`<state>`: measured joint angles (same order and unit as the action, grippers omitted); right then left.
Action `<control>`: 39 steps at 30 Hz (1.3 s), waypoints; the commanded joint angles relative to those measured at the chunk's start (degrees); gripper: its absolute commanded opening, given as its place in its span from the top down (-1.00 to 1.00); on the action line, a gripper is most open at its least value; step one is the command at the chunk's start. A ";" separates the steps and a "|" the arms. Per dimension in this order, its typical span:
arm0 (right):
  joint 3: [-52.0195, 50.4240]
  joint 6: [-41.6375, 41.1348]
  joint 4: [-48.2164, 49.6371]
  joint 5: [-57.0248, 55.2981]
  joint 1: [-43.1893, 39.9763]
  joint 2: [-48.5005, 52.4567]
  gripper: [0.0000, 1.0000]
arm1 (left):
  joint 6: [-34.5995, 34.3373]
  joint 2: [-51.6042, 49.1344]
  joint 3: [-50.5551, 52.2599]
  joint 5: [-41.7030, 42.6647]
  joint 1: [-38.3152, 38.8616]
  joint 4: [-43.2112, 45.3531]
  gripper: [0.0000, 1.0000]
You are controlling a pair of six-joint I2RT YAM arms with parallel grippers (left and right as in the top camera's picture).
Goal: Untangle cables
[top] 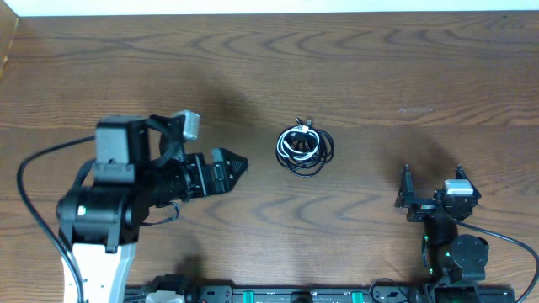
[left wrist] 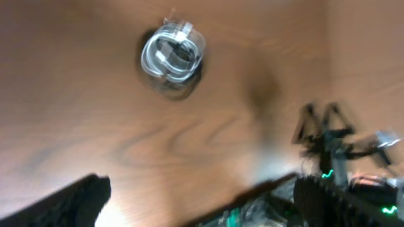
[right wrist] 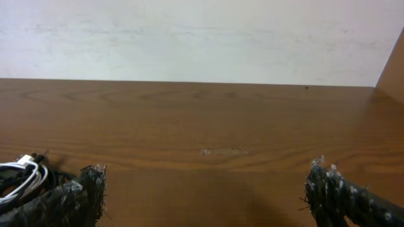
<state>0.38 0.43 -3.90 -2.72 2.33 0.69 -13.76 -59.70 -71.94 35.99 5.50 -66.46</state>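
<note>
The cables (top: 304,146) sat bunched mid-frame, untouched. Left gripper (top: 239,163), spread, aimed at them from the left; right gripper (top: 431,187) spread, lower right. Approach step, I reckoned; next, pinch one loop

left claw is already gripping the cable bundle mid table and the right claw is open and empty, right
Not quite: the overhead view shows the left claw apart from the cable bundle, gripping nothing. The right claw is open and empty.
</note>
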 commanded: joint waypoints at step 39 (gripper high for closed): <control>61.75 -12.07 -46.38 33.57 -5.66 30.75 -0.99 | -1.62 -15.52 -8.92 -24.48 12.07 -15.96 -0.95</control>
<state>50.72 -29.39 -37.39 36.18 -2.90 19.94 -15.05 -75.22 -80.86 11.86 17.37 -82.17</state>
